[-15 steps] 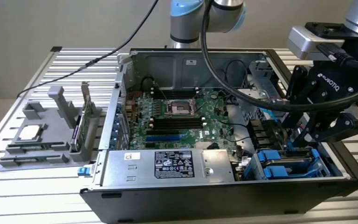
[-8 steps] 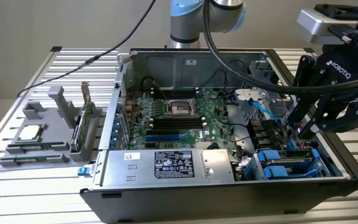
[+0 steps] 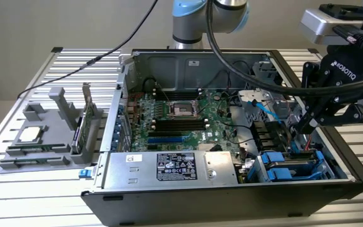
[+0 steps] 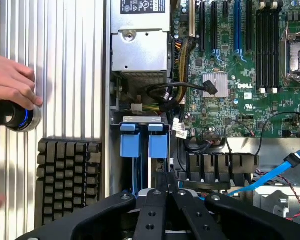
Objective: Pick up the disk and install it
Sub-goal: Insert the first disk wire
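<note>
Gripper [image 3: 306,126] closed over disk [image 3: 293,165] in right bay; grip unconfirmed. Keep disk level, square to bay rails.

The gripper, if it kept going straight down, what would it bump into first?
Probably the disk in its blue bracket: the shut gripper points down into that drive bay. Depth is hard to judge; it may already touch.

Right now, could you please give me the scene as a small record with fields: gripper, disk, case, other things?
gripper: gripper shut, about level with the case's top rim, above the drive bay
disk: blue carrier seated in the bay; whether it is gripped cannot be told
case: open computer case, motherboard exposed
other: grey fixture on the exterior view's left; a hand on a knob
</note>
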You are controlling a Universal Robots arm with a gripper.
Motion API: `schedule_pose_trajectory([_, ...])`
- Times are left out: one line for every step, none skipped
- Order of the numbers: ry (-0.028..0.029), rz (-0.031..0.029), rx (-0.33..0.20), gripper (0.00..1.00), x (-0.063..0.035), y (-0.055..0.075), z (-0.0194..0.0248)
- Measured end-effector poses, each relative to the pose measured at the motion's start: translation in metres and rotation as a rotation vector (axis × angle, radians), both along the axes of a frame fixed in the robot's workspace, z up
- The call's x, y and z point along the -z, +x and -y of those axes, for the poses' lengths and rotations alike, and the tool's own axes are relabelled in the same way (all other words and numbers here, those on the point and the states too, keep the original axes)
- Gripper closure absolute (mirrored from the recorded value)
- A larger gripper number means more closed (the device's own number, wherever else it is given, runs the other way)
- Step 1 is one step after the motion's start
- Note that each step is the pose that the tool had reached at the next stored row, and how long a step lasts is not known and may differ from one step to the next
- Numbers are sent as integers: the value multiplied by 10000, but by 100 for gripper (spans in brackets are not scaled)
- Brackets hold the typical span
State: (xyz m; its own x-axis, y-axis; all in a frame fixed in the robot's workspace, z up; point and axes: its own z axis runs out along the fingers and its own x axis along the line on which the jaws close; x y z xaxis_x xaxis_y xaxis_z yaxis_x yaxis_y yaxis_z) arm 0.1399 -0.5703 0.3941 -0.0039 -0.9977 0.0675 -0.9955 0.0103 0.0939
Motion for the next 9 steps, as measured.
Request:
schedule_pose_trajectory([0, 0, 0, 89, 0, 0, 0])
schedule_pose_trajectory([-1, 0, 0, 89, 0, 0, 0])
schedule_pose_trajectory([0, 0, 0, 89, 0, 0, 0])
schedule_pose_trajectory([-1, 0, 0, 89, 0, 0, 0])
schedule_pose_trajectory([0, 0, 0, 89, 0, 0, 0])
schedule_pose_trajectory([0, 0, 0, 89, 0, 0, 0])
schedule_pose_trajectory([0, 0, -1, 89, 0, 0, 0])
schedule_pose_trajectory([0, 0, 0, 89, 0, 0, 0])
schedule_pose_trajectory([0, 0, 0, 89, 0, 0, 0])
